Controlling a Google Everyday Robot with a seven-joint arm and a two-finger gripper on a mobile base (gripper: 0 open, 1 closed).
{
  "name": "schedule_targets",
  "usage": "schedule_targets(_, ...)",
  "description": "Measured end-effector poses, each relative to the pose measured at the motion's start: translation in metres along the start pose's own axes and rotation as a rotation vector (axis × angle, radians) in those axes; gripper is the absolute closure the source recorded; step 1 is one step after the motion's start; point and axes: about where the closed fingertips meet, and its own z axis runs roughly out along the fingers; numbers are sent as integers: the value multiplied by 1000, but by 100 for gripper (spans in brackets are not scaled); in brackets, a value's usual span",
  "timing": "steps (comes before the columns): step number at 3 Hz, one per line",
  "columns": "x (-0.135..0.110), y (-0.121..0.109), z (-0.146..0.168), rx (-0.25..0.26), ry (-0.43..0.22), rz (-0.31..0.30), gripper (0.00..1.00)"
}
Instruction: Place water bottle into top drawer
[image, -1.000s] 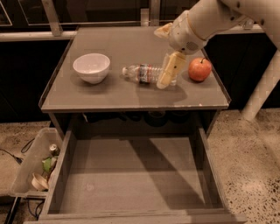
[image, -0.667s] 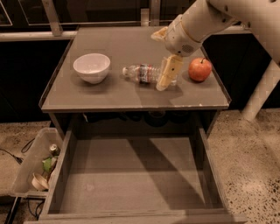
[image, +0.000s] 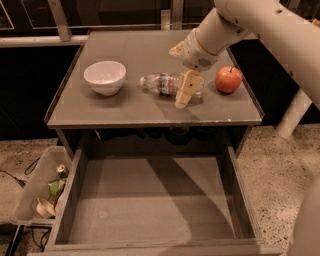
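The water bottle (image: 161, 83) lies on its side on the grey tabletop (image: 125, 107), cap pointing left toward the bowl. My gripper (image: 187, 90) hangs down from the cream arm at the bottle's right end, just in front of it and covering that end. The top drawer (image: 150, 200) is pulled out below the table's front edge, and its flat grey bottom is bare.
A white bowl (image: 105, 76) stands on the table's left part. A red apple (image: 228, 79) sits right of the gripper. A clear plastic bin (image: 35, 192) with trash stands on the floor left of the drawer. A white post (image: 295, 112) stands at the right.
The gripper has moved a little left and toward the table's front, closer over the bottle's right end. The bottle, bowl and apple have not moved.
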Motion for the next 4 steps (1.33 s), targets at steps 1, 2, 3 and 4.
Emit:
schedule_targets(1, 7, -6, 15, -18, 14, 24, 0)
schedule_targets(2, 12, -13, 18, -24, 5, 52, 0)
schedule_targets(3, 24, -16, 23, -37, -4, 98, 0)
schedule_targets(4, 35, -15, 25, -51, -8, 139, 0)
